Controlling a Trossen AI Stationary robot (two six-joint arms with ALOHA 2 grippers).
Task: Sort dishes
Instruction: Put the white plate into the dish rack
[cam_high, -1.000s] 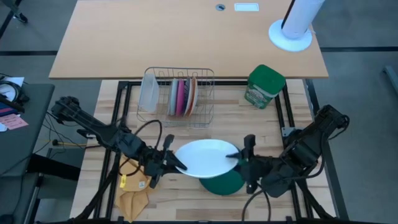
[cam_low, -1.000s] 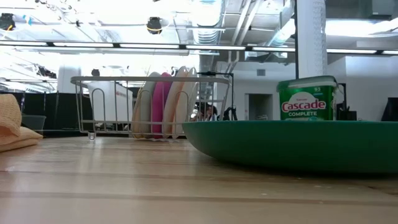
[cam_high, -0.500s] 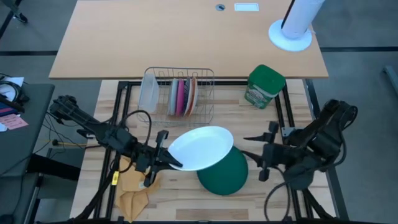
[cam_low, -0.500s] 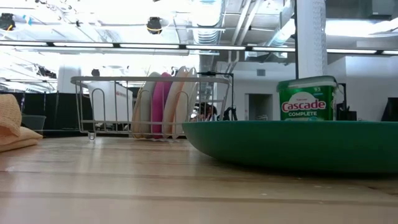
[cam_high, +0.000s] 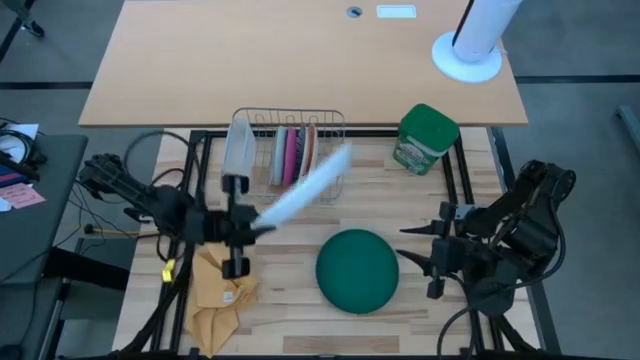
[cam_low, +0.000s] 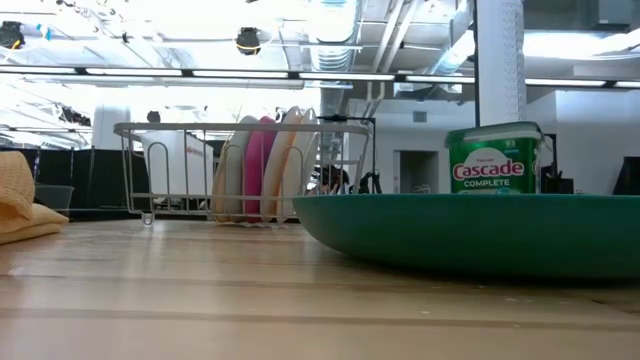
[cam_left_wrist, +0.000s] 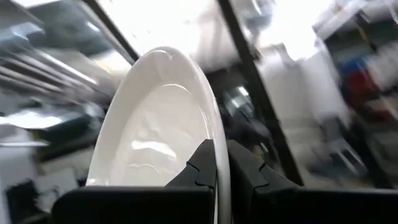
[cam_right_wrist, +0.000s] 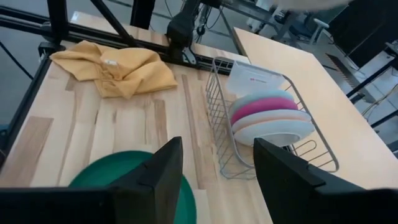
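- The big white plate (cam_high: 300, 190) is up in the air, tilted on its edge.
- Several small plates (cam_high: 294, 155), grey, pink, orange and white, stand upright side by side.
- A green plate (cam_high: 358, 271) lies right side up on the worktop.

Even, bright overhead light — ceiling lamps (cam_low: 250, 40) glare in the low view; left wrist view motion-blurred.

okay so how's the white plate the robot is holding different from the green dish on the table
The white plate is lifted and tilted on edge, pinched at its rim by the left gripper; the green dish lies flat on the table, untouched. The plate hangs by the rack; the dish sits near the open right gripper. Both are round.
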